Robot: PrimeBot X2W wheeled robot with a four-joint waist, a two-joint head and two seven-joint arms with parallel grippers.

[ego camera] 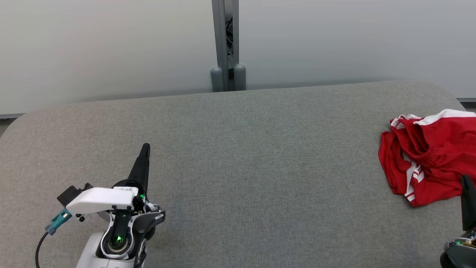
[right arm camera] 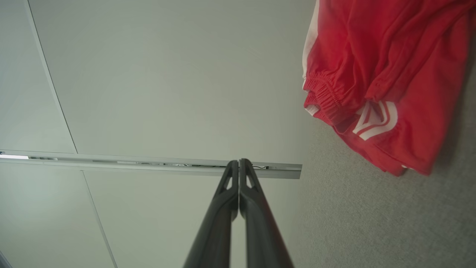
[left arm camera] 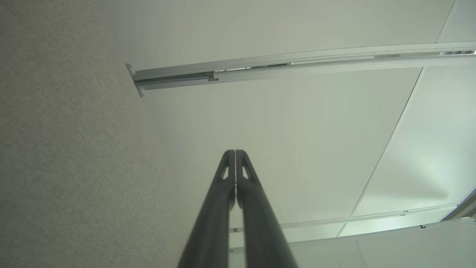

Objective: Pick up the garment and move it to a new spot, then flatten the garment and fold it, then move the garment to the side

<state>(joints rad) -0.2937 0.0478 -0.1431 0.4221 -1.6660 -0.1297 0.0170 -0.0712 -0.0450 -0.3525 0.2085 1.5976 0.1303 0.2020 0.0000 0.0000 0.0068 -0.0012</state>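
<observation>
Grey fabric surface (ego camera: 238,167); left pincer (ego camera: 145,149) pressed together, pointing forward; right pincer (ego camera: 466,180) likewise, beside red garment (ego camera: 427,163).

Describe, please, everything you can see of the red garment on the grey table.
The garment looks like red sports shorts of thin, smooth cloth, with white side stripes, a gathered elastic waistband and a white striped emblem. It lies crumpled and unfolded at the far right of the grey table, partly cut off by the head view's edge. It rests on the table alone, it seems; the right claw is shut, close by, holding nothing.
</observation>
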